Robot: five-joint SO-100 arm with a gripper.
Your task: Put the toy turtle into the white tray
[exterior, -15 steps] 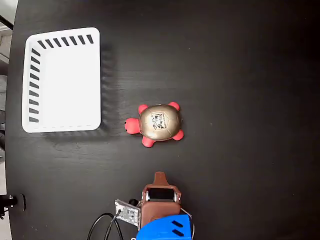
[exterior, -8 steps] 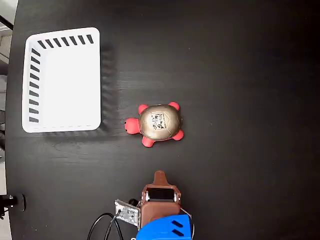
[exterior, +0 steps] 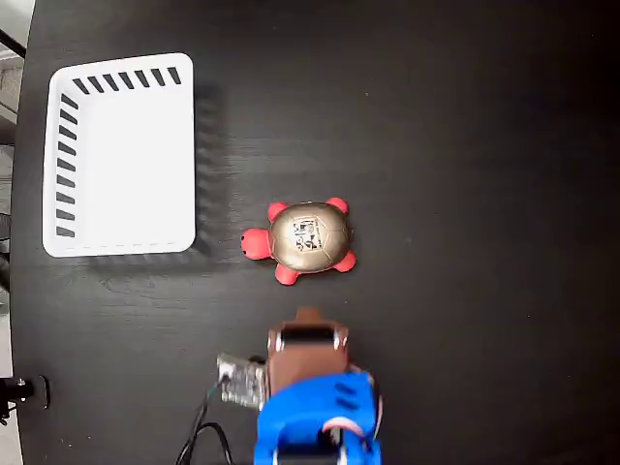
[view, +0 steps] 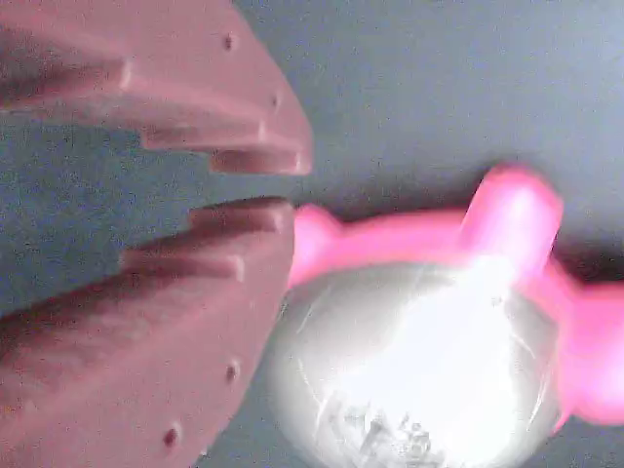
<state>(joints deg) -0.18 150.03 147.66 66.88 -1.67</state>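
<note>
The toy turtle (exterior: 310, 239) sits on the black table near the middle of the fixed view, with a gold-tan shell, a black-and-white patch and its red head pointing left. In the wrist view the turtle (view: 429, 361) looks blurred and overexposed, low and right of the fingers. My gripper (exterior: 308, 316) is just below the turtle in the fixed view, apart from it. Its brown-red jaws (view: 268, 187) are shut with only a thin slit between them and nothing held. The white tray (exterior: 121, 250) stands empty at the upper left.
A small circuit board with black cables (exterior: 237, 383) hangs at the arm's left side. The table's left edge (exterior: 21, 194) runs just beyond the tray. A small black fitting (exterior: 19, 389) sits at the lower left.
The arm has advanced up the picture toward the turtle, and more of its blue body shows. The turtle and the tray have not moved.
</note>
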